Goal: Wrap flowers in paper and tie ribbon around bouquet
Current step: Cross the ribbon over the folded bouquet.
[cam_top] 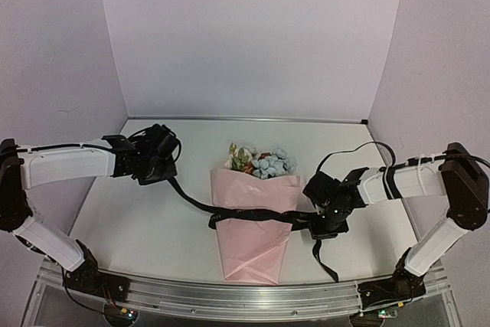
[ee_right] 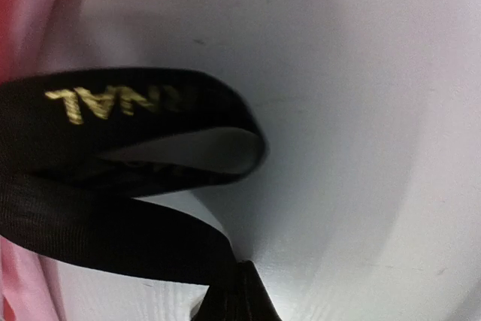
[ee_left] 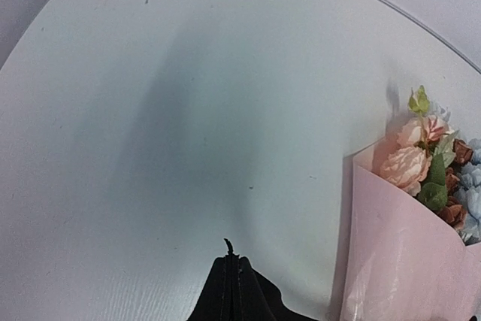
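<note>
- Now the bouquet (cam_top: pixel 256 189) lies at the middle of the tabletop (cam_top: pixel 130 227). The flowers (cam_top: pixel 264 162) are at its 12 o'clock end, and the pink paper (cam_top: pixel 253 254) tapers to a point at 6 o'clock.
- The ribbon (cam_top: pixel 253 214) crosses the cone's waist from 9 to 3 o'clock. Whether it also passes beneath the cone cannot be told from above.
- The left hand (cam_top: pixel 162 171), out at 10 o'clock from the cone, is clenched on one run of ribbon. That run sags to the tabletop before it reaches the paper.
- The right hand (cam_top: pixel 328 223), just beside the cone at 3 o'clock, is clenched on the other run. Its wrist view shows a loose loop with gold lettering just ahead of the fingertips, and a free tail trails toward 6 o'clock.
- The step in hand looks to be drawing the ribbon snug and starting the tie.
- Both hands would best pull evenly and low along the 9-to-3 line, so the light cone neither rolls nor slides.
- The slack at 10 o'clock should go first, since a one-sided tug from 3 o'clock would likely drag the bouquet.
- Tension should stay gentle. Thin paper creases or tears, and the band may slip toward the narrow 6 o'clock tip.
</note>
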Action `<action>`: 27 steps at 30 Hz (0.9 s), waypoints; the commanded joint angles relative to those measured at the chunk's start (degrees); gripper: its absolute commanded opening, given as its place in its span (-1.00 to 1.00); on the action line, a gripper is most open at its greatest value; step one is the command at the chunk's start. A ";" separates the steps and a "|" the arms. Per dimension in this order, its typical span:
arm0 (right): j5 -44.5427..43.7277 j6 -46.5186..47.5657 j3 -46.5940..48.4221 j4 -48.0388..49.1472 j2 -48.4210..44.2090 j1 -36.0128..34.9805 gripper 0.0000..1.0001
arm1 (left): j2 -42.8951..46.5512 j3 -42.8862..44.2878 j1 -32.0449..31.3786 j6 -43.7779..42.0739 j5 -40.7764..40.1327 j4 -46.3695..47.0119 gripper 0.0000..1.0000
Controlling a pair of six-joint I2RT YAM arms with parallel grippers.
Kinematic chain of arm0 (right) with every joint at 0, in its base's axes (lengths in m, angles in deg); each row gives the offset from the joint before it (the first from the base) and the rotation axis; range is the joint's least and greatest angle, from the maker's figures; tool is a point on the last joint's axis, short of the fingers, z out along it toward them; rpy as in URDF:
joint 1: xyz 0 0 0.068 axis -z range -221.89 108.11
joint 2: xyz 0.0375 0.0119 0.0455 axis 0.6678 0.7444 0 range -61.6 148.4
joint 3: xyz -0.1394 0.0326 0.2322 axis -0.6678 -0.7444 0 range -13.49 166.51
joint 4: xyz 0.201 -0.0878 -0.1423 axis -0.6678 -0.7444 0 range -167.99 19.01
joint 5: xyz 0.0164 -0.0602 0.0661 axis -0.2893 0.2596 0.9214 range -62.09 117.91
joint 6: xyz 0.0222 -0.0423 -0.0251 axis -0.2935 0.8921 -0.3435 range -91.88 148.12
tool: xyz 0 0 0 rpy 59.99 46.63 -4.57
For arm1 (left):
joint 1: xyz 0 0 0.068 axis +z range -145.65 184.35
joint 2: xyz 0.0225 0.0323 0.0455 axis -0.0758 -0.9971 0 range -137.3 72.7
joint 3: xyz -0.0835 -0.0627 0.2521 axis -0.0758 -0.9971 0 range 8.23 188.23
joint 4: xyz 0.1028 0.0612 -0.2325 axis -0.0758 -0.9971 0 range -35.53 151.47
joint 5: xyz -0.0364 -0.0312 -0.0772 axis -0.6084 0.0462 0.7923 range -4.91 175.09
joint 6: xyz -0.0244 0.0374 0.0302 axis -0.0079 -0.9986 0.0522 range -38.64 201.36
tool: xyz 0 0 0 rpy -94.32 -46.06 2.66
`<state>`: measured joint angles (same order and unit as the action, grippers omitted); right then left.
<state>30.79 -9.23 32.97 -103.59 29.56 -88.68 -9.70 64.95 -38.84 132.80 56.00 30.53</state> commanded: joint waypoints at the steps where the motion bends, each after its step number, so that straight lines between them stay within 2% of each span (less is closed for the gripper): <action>1: -9.55 1.84 5.07 -12.64 -4.25 -0.27 -1.00 | 5.41 -5.73 4.01 3.47 -1.77 -1.49 -1.00; 5: -12.27 5.37 8.22 -19.36 -5.48 0.94 -1.00 | 10.98 -12.70 10.31 4.75 0.82 -0.42 -1.00; 9: -8.96 7.50 11.09 -22.31 -4.05 4.57 -1.00 | 14.47 -16.01 14.71 5.55 1.52 -0.59 -1.00; 17: -5.85 9.06 13.32 -26.15 -0.85 9.33 -1.00 | 15.80 -20.91 24.98 5.46 5.40 -0.86 -1.00; 20: -5.03 9.46 12.97 -26.36 -0.63 9.92 -1.00 | 16.38 -23.46 28.66 4.41 10.08 1.81 -1.00; 25: 1.13 12.34 15.65 -26.08 1.10 9.91 -1.00 | 15.08 -24.90 29.19 1.74 16.70 6.86 -1.00; 27: 0.45 13.28 16.57 -26.48 1.58 9.94 -0.97 | 15.05 -24.48 29.10 0.82 17.12 6.83 -0.90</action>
<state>29.14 1.10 45.86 -128.59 29.62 -78.82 5.24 40.14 -9.85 136.14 68.67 32.87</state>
